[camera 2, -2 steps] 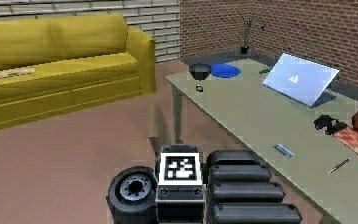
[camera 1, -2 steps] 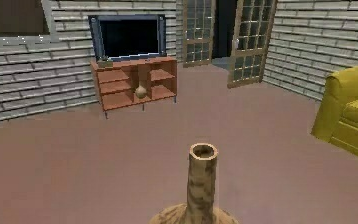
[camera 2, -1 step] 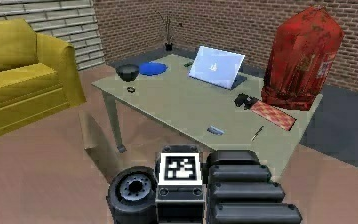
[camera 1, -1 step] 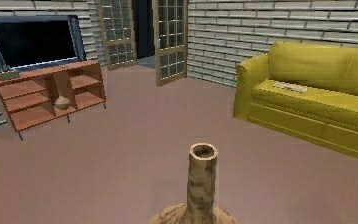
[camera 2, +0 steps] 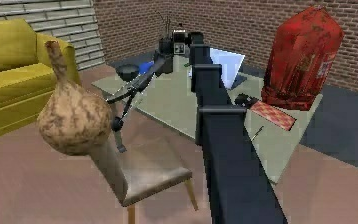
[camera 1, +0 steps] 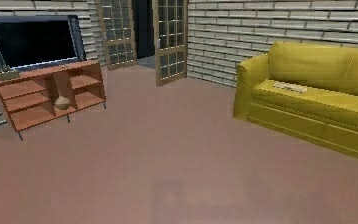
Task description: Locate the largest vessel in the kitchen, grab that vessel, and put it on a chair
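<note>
Vessel hangs held in the claw, just above the chair; we judge it rigid, breakable and bottom-heavy. We would take it by the narrow neck.

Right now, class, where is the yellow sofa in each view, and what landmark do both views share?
Forward view: yellow sofa at the right, mid-height.
Arm side view: yellow sofa at the left edge, upper half.
Shared landmark: the pale brick wall behind it.
</note>
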Controlling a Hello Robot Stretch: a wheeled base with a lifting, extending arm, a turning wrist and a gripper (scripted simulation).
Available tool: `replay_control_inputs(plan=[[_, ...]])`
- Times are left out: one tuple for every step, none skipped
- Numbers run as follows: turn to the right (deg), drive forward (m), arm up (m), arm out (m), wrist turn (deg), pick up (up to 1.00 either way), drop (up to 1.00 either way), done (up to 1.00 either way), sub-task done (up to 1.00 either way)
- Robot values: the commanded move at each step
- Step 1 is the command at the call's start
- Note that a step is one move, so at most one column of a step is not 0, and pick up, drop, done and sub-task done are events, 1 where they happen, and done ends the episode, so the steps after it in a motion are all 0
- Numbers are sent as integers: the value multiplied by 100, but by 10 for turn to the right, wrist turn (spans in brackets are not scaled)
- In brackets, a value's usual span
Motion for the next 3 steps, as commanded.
replay_control_inputs(plan=[[0,0,0,0,450,0,0,0,0],[0,0,0,0,450,0,0,0,0],[0,0,0,0,60,0,0,0,0]])
